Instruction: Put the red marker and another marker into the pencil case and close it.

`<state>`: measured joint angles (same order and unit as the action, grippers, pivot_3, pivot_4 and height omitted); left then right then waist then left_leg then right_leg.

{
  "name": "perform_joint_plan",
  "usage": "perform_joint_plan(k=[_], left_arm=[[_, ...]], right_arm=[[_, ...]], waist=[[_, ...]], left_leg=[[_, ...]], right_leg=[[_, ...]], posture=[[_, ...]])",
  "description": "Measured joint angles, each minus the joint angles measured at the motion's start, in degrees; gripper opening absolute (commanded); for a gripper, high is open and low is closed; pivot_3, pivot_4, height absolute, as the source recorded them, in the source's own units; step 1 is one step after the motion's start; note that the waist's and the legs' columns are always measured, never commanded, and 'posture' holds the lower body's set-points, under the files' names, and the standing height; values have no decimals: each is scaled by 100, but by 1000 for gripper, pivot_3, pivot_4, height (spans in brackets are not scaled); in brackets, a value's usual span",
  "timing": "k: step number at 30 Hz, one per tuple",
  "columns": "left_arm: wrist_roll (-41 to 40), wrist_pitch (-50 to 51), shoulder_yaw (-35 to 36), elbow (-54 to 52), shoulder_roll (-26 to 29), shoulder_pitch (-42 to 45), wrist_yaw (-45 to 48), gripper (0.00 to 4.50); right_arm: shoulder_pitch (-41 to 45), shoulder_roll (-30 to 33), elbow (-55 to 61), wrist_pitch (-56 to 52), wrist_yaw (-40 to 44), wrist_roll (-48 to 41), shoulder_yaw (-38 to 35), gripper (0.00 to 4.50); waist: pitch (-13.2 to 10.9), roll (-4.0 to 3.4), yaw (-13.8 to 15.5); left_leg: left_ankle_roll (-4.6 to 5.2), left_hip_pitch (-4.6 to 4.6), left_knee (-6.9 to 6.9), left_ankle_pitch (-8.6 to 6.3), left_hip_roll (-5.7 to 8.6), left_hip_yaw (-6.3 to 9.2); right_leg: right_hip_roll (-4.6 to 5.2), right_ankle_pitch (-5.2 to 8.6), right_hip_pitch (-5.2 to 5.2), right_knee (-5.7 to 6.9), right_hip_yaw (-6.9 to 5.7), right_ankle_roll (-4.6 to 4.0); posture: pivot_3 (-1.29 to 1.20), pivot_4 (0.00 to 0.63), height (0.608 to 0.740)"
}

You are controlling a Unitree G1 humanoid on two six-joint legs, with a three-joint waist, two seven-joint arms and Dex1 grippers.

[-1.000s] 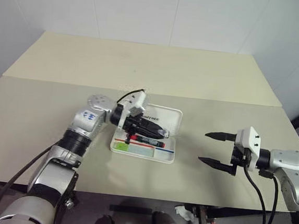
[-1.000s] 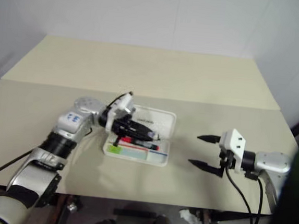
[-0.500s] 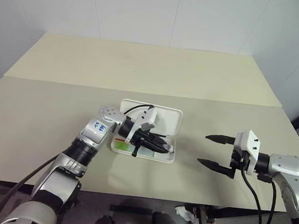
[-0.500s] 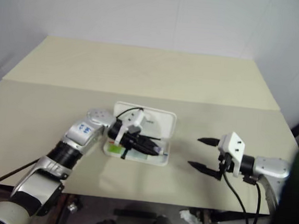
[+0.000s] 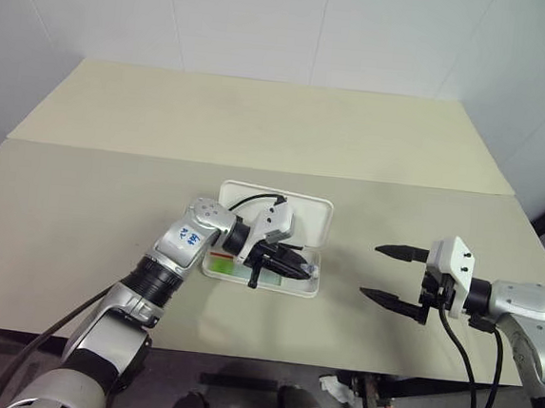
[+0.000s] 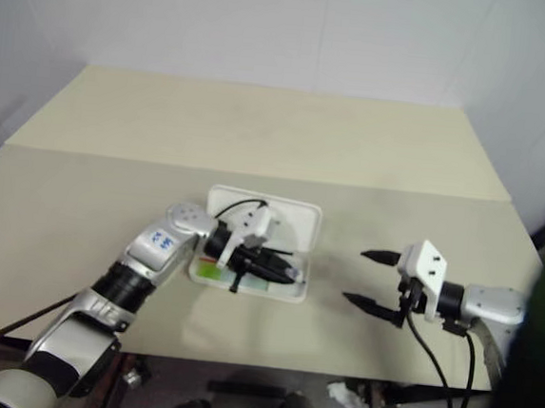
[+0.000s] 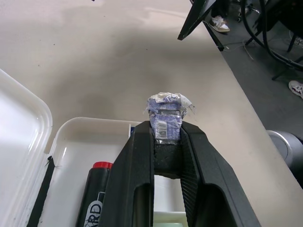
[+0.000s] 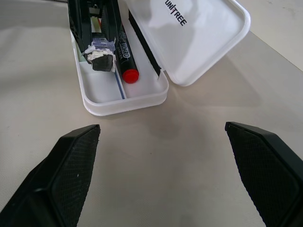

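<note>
The white pencil case [image 5: 307, 216] lies open in the middle of the table, lid flat behind the tray. The red marker [image 8: 127, 60] lies lengthwise in the tray, its red end toward the right gripper. My left gripper [image 5: 295, 263] reaches down into the tray beside it, shut on a short black stub with a bluish-white taped end [image 7: 164, 116]. A flat lime-green piece [image 5: 221, 268] sits at the tray's left end, mostly hidden under my left wrist. My right gripper [image 5: 369, 269] hovers open to the right of the case, holding nothing.
The case sits on a beige table [image 5: 81, 206] with a seam running across behind the case. The table's front edge [image 5: 268, 359] lies close to both arms. A white wall stands behind the table.
My left gripper has come down from above the case into the tray, still shut on the taped stub. The right gripper has kept still.
</note>
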<state>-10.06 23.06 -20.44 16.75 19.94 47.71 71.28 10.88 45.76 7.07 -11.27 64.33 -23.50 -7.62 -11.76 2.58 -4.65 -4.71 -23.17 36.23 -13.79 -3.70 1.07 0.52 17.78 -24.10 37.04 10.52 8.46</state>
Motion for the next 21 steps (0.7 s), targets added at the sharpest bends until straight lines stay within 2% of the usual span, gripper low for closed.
perform_joint_plan(k=[5, 6, 8, 16, 17, 21], left_arm=[[82, -9, -48, 39, -59, -11, -49, 402], [100, -8, -51, 63, -72, -12, -55, 1136], [143, -12, -66, 149, -83, -12, -75, 1647], [230, -85, -83, 208, -165, -29, -217, 4246], [230, -84, -83, 208, -165, -29, -228, 4479], [225, -79, -75, 153, -146, -40, -234, 4479]], right_arm=[[-6, 0, 0, 0, -30, 1, 0, 4500], [-9, 0, 0, 0, -35, 1, 0, 4500], [-14, 0, 0, 1, -40, 1, 0, 4500], [-26, 0, -1, 5, -43, 1, 0, 4500], [-26, 0, -1, 5, -43, 1, 0, 4500], [-25, 0, -7, 7, -43, 1, 0, 4500]], waist=[[0, 0, -2], [0, 0, -2], [0, 0, -2], [0, 0, -1], [0, 0, -2], [0, 0, -1]], left_leg=[[0, 0, 0, 0, 0, 0], [0, 0, 0, 0, 0, 0], [0, 0, 0, 0, 0, 0], [0, 1, 0, 0, 0, 0], [0, 1, 0, 0, 0, 0], [0, 1, 0, 0, 0, 0]], right_leg=[[0, 0, 0, 0, 0, 0], [0, 0, 0, 0, 0, 0], [0, 0, 0, 0, 0, 0], [0, -1, 1, 0, 1, 1], [0, -1, 1, 0, 0, 1], [0, -1, 1, 0, 0, 1]], posture=[[0, 150, 740], [0, 150, 740], [0, 150, 740], [0, 150, 740], [0, 150, 740], [0, 150, 740]])
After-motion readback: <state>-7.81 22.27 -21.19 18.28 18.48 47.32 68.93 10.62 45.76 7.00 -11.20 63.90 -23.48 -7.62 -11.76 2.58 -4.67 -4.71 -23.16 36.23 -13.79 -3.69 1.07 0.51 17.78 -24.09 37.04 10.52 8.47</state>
